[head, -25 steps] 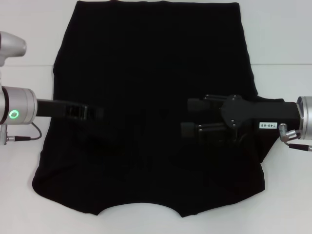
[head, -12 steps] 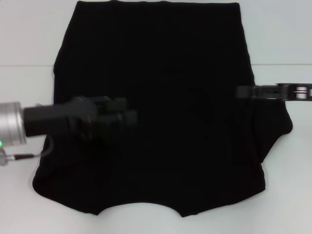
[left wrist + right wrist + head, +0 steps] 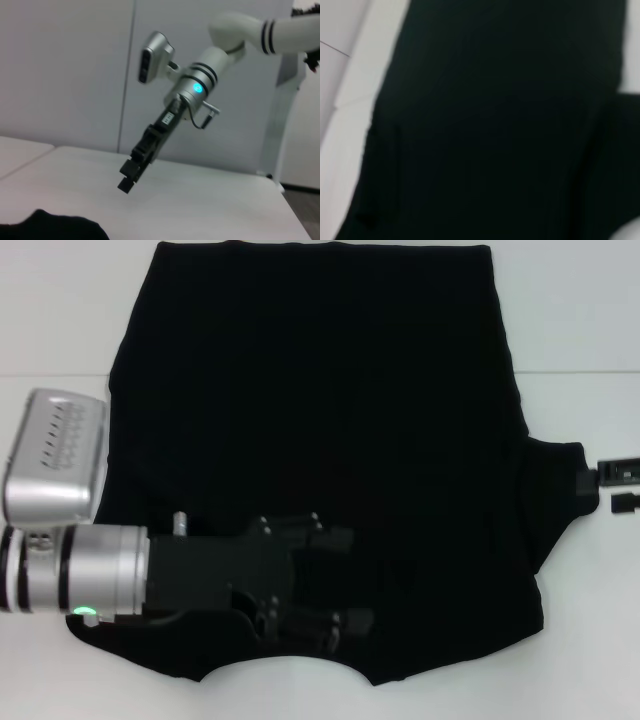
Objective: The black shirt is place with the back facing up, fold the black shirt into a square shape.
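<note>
Right now the black shirt (image 3: pixel 320 440) lies flat on the table (image 3: pixel 60 310). Your left gripper (image 3: pixel 335 585), open, hangs over it near the neckline; pinch one layer only and the fold skews.

Black shirt (image 3: pixel 320 430) flat, plain side up

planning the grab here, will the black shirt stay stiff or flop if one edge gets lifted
Probably floppy: the black shirt lies flat and thin on the table, its hem wavy. A lifted edge would likely sag and drag the rest. It looks light, so a push would probably bunch it.
</note>
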{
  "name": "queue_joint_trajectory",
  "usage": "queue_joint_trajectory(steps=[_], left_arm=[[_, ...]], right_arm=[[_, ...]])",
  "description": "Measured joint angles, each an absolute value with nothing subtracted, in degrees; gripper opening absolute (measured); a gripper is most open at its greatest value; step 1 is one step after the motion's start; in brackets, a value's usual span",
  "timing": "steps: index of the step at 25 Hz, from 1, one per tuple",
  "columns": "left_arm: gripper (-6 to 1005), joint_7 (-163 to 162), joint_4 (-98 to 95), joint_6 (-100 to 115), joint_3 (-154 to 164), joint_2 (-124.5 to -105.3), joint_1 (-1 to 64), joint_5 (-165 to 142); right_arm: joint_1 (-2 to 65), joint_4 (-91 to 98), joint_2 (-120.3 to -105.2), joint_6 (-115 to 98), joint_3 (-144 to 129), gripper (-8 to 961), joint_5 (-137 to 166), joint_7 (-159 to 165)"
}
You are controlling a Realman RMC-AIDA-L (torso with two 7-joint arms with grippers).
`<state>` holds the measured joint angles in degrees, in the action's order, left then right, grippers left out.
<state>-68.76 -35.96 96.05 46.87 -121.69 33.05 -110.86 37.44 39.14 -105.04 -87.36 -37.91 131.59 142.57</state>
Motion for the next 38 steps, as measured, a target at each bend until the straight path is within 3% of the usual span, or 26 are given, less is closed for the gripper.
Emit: queue_joint_trajectory(steps=[4,18,37,38], left_arm=[[915,-67.59,-35.99,94.62,50.42,-121.72,33.30,-110.98],[919,-67.49,-35.93,91.02,51.73,-121.73,34.25,-111.13],[918,-67.78,-35.84,89.30,51.41,-121.29,34.73,-110.79],[918,-67.79,-35.82,89.20,51.41,-121.24,34.72,-110.76]], right_arm=[[38.52,38.68,-105.23,-86.76,-38.29,914,136.44,145.37],[43.08,34.55,-107.96,-77.67,-42.48,863,142.05,148.64],[44.33,28.33,-108.50,-68.22,-45.17,739,142.12,148.71],[44.37,28.25,-108.61,-67.77,-45.18,618,142.12,148.71]])
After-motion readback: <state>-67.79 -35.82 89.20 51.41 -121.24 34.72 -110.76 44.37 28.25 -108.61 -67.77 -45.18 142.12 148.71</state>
